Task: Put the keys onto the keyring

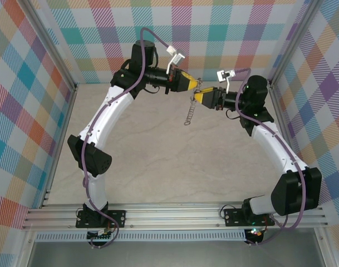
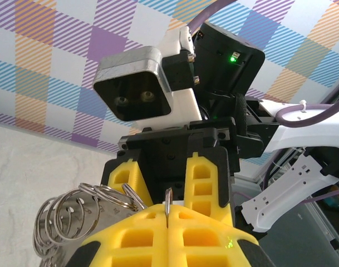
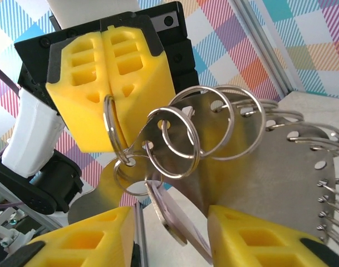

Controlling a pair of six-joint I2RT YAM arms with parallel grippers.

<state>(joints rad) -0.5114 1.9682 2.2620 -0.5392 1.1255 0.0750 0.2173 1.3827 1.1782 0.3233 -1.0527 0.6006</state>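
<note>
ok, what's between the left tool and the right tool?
The keyring, its wire loops and the purple key, seen in the right wrist view. The left tool is shut on one loop; the right tool stands open.

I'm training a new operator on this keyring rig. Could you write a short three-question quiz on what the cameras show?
1. True or false: the left gripper is shut on one wire loop of the keyring.
2. Where is the lilac key? A) flat on the table; B) in the gap between the right gripper's spread fingers; C) pinched by the left gripper.
3. Fill in: the wire loops pass through ___ along the keyring's edge.
Key: 1 true; 2 B; 3 holes.
</note>
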